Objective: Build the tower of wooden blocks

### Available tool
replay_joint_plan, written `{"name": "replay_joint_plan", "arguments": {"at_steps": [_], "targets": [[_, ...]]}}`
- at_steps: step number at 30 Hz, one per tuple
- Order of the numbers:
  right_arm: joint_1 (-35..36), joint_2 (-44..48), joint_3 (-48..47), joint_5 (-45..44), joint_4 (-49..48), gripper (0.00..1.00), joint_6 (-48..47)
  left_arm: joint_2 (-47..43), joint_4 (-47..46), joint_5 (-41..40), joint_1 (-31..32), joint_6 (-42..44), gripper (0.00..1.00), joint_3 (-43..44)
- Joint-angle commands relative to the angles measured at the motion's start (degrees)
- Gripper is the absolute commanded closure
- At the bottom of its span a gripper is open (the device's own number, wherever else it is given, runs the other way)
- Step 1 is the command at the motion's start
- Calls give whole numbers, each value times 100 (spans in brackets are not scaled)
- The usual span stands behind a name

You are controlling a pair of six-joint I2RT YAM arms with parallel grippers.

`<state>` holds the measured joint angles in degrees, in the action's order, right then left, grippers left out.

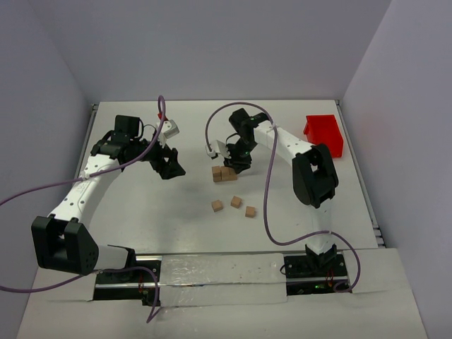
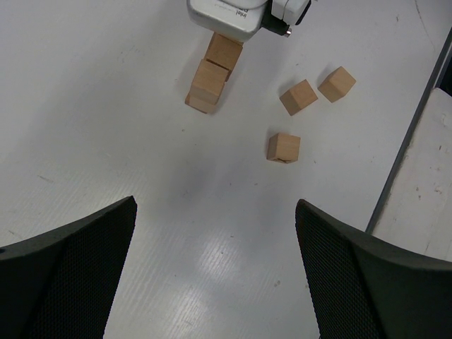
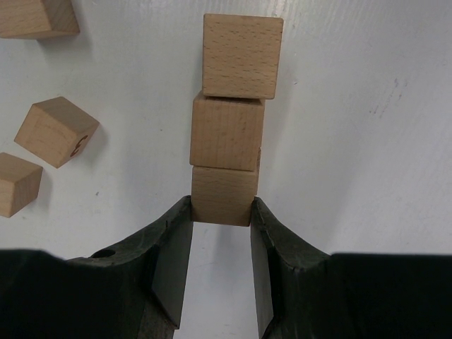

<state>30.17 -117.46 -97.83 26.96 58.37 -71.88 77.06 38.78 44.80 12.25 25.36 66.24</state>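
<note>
Right wrist view has the right gripper (image 3: 221,212) clamped on a block (image 3: 222,195), with one finger (image 3: 173,247) pressed against each side face of it. That block is the near end of the tower (image 3: 227,131), which shows here as three cubes in a straight line, touching face to face (whether the middle one sits a layer higher I cannot tell). Three loose blocks (image 3: 55,131) lie on the white table (image 3: 367,141) to the left of that line in this view. They are apart from the line and from each other, and one of them is cut by the top edge. From the top camera the tower lies near the middle of the table, right under the right gripper. The three loose cubes lie nearer the arm bases, a little spread out. A red bin (image 1: 325,134) stands at the far right of the table, well apart from all the wood. The left gripper (image 2: 215,212) hangs off to the left of the tower, jaws spread wide and holding nothing. Its own camera looks across the table towards the tower and the loose blocks, with the right gripper's pale housing just above the far end of the line.
</note>
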Motion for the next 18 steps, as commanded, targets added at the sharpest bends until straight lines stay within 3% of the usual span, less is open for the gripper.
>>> {"name": "replay_joint_plan", "arguments": {"at_steps": [1,10,18], "targets": [[74,-52,-263,-13,90,82,-46,-103,-34,64,-30,132,1,73],[100,-57,-283,-87,143,79,-135,-94,-46,79,-30,151,1,62],[129,-28,-233,-171,128,67,-169,-77,-38,88,-30,153,1,59]]}}
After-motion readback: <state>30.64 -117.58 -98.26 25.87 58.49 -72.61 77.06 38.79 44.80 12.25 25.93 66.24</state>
